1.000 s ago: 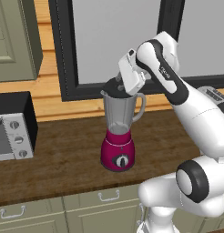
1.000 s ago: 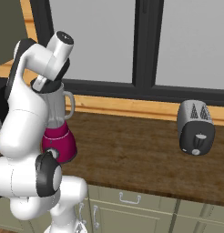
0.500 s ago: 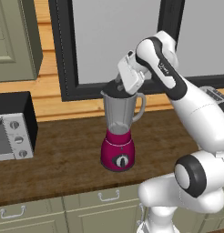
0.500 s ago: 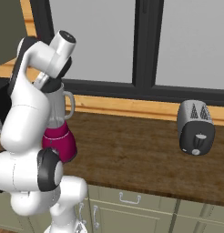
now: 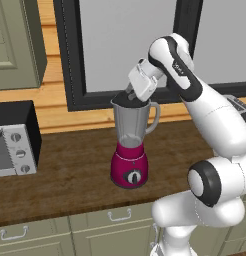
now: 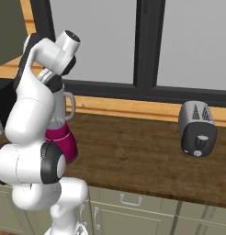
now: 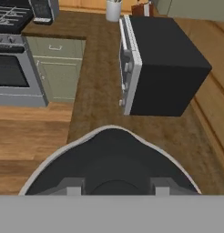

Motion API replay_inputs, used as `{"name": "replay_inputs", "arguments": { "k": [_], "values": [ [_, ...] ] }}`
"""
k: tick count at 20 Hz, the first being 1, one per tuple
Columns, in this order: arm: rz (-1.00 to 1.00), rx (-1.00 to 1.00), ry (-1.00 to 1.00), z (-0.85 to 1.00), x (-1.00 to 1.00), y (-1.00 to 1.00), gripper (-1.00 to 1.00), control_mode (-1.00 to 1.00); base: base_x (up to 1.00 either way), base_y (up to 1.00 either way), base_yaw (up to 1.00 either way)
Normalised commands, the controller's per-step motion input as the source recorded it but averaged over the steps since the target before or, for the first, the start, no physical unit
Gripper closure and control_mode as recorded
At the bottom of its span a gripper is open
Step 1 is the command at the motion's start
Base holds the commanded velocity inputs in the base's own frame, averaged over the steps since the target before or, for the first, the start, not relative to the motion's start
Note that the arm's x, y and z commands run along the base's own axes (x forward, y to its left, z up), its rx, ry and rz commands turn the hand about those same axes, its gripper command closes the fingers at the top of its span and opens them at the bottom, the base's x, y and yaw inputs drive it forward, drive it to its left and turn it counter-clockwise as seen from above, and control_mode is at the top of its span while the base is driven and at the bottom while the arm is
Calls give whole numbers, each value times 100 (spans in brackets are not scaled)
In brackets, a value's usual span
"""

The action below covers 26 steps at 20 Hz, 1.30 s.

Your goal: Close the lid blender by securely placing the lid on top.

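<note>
Blender (image 5: 130, 150) of clear grey glass on a magenta base with a dark round dial stands on the brown wooden counter (image 5: 70, 175), its handle turned to the right. Its jar looks hollow, nothing visible in the lower part. Over the rim sits the round black lid (image 7: 111, 166), seen from the hand view as a dark disc inside the pale rim, and the gripper (image 5: 131, 97) is right down on it; whether the fingers (image 7: 73, 187) pinch the lid or sit spread I cannot tell. Left of the blender, well apart, stands a black boxy microwave (image 5: 12, 137). A silver toaster (image 6: 197, 128) stands far along the counter, with open wood between.
</note>
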Motion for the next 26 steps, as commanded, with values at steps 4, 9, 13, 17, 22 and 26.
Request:
{"name": "replay_inputs", "arguments": {
  "k": [4, 9, 13, 17, 22, 26],
  "values": [
    [1, 10, 0, -47, 0, -15, 100, -100, 0, 0, 0],
    [1, 8, -2, -56, 0, -6, -100, -100, 0, 0, 0],
    [0, 0, -2, -42, 0, 0, -100, -100, 0, 0, 0],
    [0, 0, -8, -13, 2, 0, -100, -100, 0, 0, 0],
    [0, 0, -7, 0, 14, 0, -100, -100, 0, 0, 0],
    [0, 0, -10, 1, 24, 0, -100, -100, 0, 0, 0]
  ]
}}
